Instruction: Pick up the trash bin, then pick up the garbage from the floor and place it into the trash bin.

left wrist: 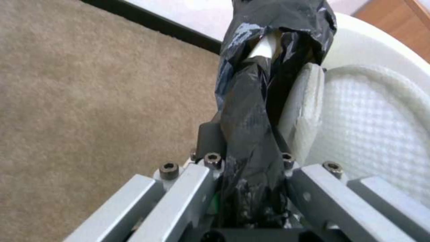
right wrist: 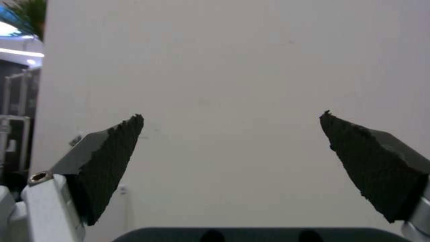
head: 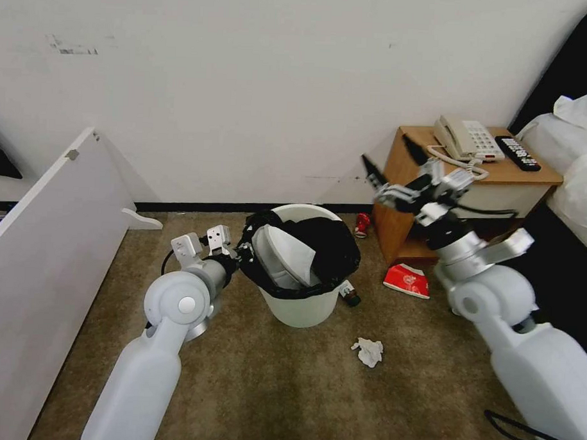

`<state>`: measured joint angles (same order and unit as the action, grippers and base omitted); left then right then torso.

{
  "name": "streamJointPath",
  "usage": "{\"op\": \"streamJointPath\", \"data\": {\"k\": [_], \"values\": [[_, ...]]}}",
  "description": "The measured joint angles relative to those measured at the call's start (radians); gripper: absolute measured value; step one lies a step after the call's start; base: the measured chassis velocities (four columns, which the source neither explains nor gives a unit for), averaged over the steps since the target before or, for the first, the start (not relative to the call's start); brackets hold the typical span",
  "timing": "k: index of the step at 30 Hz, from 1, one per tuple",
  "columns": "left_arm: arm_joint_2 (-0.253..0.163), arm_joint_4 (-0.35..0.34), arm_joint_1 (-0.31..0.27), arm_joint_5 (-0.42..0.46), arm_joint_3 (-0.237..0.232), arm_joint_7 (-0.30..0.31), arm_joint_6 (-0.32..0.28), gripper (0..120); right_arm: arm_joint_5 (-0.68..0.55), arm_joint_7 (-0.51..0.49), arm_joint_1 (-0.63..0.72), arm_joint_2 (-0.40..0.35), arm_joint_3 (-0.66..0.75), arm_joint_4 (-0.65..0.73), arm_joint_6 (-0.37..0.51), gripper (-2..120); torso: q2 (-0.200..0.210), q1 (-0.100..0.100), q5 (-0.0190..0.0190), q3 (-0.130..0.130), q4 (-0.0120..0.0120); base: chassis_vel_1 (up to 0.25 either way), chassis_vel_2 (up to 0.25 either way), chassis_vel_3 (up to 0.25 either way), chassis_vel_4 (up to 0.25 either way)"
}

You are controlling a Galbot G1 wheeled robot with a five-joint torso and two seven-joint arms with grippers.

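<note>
The trash bin (head: 301, 305), a round white bucket with a black bag folded over its rim, is at the middle of the carpet. A white slipper (head: 283, 254) leans inside it. My left gripper (head: 243, 257) is shut on the bin's left rim, and the left wrist view shows the bag-covered rim (left wrist: 251, 144) clamped between the jaws beside the slipper (left wrist: 362, 127). My right gripper (head: 388, 167) hangs open in the air in front of the nightstand, facing the wall, fingertips (right wrist: 116, 148) wide apart. Garbage on the floor: a red can (head: 362, 225), a red packet (head: 407, 280), a small bottle (head: 350, 294) and a white tissue (head: 368, 351).
A wooden nightstand (head: 539, 180) at the right carries a beige telephone (head: 466, 139) and a black remote (head: 518, 153). A bed with white bedding (head: 581, 159) lies further right. A white board (head: 49, 237) leans along the left. Open carpet lies in front of the bin.
</note>
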<state>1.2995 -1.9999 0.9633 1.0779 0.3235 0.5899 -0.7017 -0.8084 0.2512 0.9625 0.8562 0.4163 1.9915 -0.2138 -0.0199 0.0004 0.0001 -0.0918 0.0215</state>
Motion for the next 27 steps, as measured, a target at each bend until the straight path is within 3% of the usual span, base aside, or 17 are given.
{"op": "streamJointPath", "data": {"k": [5,12,13,14,16,20,22,23,27], "values": [[-0.002,-0.009,-0.001,-0.012,0.015,0.0,0.0,4,0.008,0.001,0.04,-0.02,0.043,-0.002,0.018,100,0.0,0.0,0.0,0.0,0.0,0.0,0.0,0.0,0.0],[-0.002,-0.024,-0.004,-0.052,0.032,0.0,0.004,4,0.101,-0.061,0.101,-0.061,0.097,-0.018,0.149,100,0.0,0.0,0.0001,0.0,0.0,0.0,0.0,0.0,0.0],[-0.007,-0.029,-0.003,-0.057,0.036,0.0,0.005,4,0.131,-0.079,0.126,-0.074,0.112,-0.02,0.207,100,0.0,0.0,0.0,0.0,0.0,0.0,0.0,0.0,0.0],[-0.007,-0.029,-0.003,-0.057,0.036,0.0,0.005,4,0.131,-0.079,0.126,-0.074,0.112,-0.02,0.207,100,0.0,0.0,0.0,0.0,0.0,0.0,0.0,0.0,0.0],[-0.013,-0.034,-0.003,-0.059,0.044,-0.001,0.006,4,0.139,-0.135,0.17,-0.083,0.134,0.013,0.336,100,0.0,0.0,0.0,0.0,0.0002,0.0,0.0,0.0,0.0],[-0.017,-0.034,-0.006,-0.059,0.047,-0.002,0.006,4,0.138,-0.186,0.191,-0.084,0.137,0.043,0.425,100,0.0,0.0,0.0,0.0,-0.0001,0.0,0.0,0.0,0.0],[-0.018,-0.035,-0.01,-0.058,0.048,-0.003,0.006,4,0.122,-0.254,0.199,-0.084,0.135,0.069,0.53,100,0.0,0.0,-0.0001,0.0,0.0,0.0,0.0,0.0,0.0],[-0.018,-0.035,-0.01,-0.058,0.048,-0.003,0.006,4,0.122,-0.254,0.199,-0.084,0.135,0.069,0.53,100,0.0,0.0,-0.0001,0.0,0.0,0.0,0.0,0.0,0.0],[-0.017,-0.04,-0.009,-0.055,0.051,-0.004,0.007,4,0.099,-0.312,0.226,-0.085,0.132,0.109,0.688,100,0.0,0.0,-0.0002,0.0,0.0,0.0,0.0,0.0,0.0]]}}
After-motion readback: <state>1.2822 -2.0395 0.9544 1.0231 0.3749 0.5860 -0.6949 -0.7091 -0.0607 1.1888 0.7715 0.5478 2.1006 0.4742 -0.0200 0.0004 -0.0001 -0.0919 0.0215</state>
